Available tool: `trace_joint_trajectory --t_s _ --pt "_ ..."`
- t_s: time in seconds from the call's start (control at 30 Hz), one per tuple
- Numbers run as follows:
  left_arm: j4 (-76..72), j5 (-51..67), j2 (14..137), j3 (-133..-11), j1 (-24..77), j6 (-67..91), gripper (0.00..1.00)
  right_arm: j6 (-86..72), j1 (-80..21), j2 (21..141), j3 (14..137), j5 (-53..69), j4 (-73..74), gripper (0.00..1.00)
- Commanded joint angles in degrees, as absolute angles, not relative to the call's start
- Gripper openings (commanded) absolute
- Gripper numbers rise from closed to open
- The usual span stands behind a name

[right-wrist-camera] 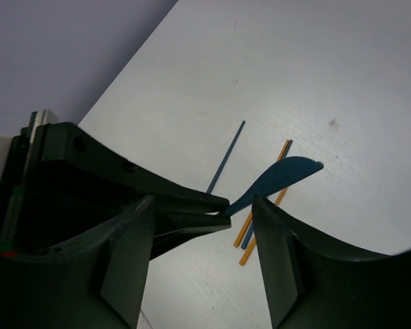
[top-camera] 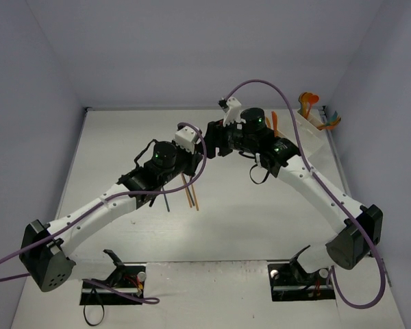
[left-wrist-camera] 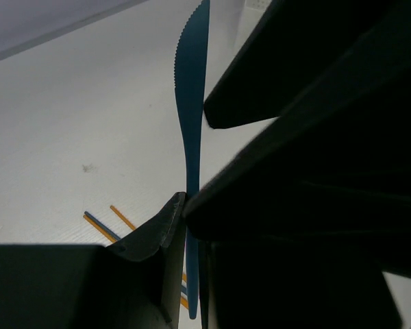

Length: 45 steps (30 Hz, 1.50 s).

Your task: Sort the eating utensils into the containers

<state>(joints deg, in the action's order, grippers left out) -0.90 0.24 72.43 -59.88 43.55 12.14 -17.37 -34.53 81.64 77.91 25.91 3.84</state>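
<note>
The left gripper (left-wrist-camera: 188,205) is clenched on a dark blue knife (left-wrist-camera: 190,123), holding it above the table (right-wrist-camera: 294,68). The right gripper (right-wrist-camera: 204,205) is released, its jaws spread just short of the blade.

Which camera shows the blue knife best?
The left wrist view. There the blue knife runs nearly full length, its serrated edge clear, pinched in the left gripper. The right wrist view shows mostly its blade at an angle. In the top view I cannot make it out.
</note>
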Motion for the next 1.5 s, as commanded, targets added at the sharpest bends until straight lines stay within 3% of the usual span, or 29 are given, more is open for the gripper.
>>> trace_joint_trajectory --t_s 0.0,0.33,0.67,1.07,1.3,1.47 --pt "-6.6 3.1 69.9 -61.2 44.3 10.3 0.0 -18.9 -36.2 83.0 79.8 23.1 -1.6 0.52" --pt "-7.6 0.8 69.9 -59.0 44.5 12.1 0.0 -18.9 -36.7 81.4 78.4 18.4 -2.5 0.46" --pt "-7.6 -2.6 70.7 -58.7 44.5 13.8 0.0 -17.8 -36.7 76.2 75.6 6.2 -2.4 0.5" --pt "-10.1 1.7 69.0 -58.2 44.5 14.6 0.0 -20.4 -36.7 80.6 76.4 12.6 -3.2 0.49" --pt "-11.1 2.9 68.5 -57.6 44.7 15.5 0.0 -20.8 -36.7 81.5 76.0 13.7 -4.5 0.37" --pt "-11.7 3.2 68.6 -57.4 44.8 15.8 0.0 -20.9 -36.7 81.7 75.4 14.2 -5.1 0.16"
